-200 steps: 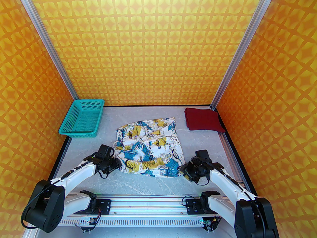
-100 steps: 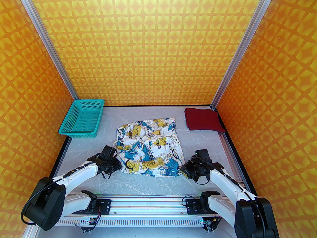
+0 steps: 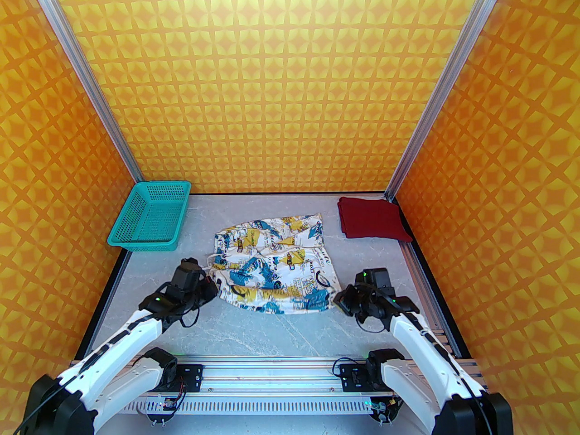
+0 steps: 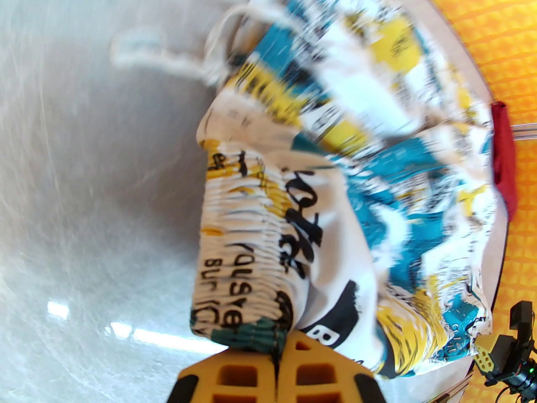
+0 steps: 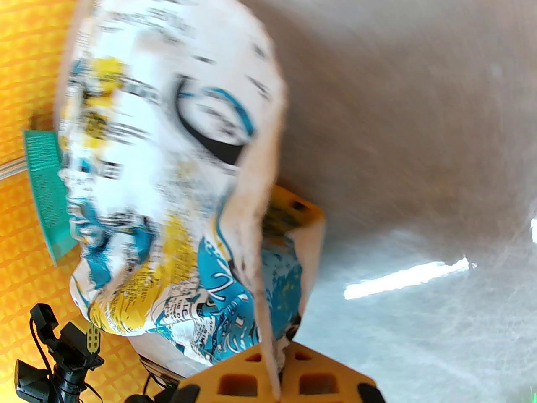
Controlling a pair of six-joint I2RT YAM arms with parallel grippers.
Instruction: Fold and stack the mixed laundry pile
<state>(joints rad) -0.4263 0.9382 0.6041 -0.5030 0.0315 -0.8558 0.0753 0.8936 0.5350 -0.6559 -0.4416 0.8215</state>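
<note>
White cloth garment w/ blue, yellow, black print [image 3: 272,265]: crumpled, centre of grey marbled table [image 3: 281,335]. L gripper [image 3: 215,289] clamped on its near-left corner, R gripper [image 3: 337,300] on near-right corner. Dark red folded T-shirt [image 3: 371,218]: far-right corner.

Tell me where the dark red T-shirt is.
Top view: the dark red T-shirt lies folded in the far right corner of the table, right of the printed garment, not touching it.

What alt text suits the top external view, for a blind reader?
The left end effector and right end effector are shut on the near corners of a white printed garment on a grey table. A folded dark red T-shirt lies far right, a teal basket far left.
</note>
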